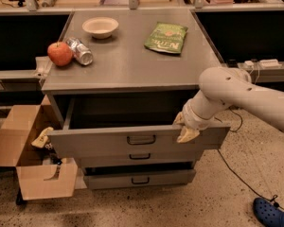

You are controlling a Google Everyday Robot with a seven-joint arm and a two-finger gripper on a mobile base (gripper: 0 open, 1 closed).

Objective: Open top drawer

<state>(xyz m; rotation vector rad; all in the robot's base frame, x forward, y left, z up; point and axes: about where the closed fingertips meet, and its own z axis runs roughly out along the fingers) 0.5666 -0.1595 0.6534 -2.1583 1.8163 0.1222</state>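
Note:
The top drawer point(109, 141) is a wide grey metal drawer with a dark loop handle point(141, 139) at the centre of its front panel. It stands pulled out from the grey cabinet point(132, 74), with its dark inside showing. My gripper point(183, 127) is at the right part of the drawer's top front edge, hooked over it, at the end of my white arm point(236, 96) that comes in from the right. Two shallower grey drawers point(140, 178) sit below, the lowest one slightly out.
On the cabinet top lie a red apple point(59, 54), a silver can point(79, 50), a white bowl point(100, 26) and a green chip bag point(167, 38). An open cardboard box point(33, 174) stands on the floor at the left. A blue shoe point(272, 213) and a cable lie at the right.

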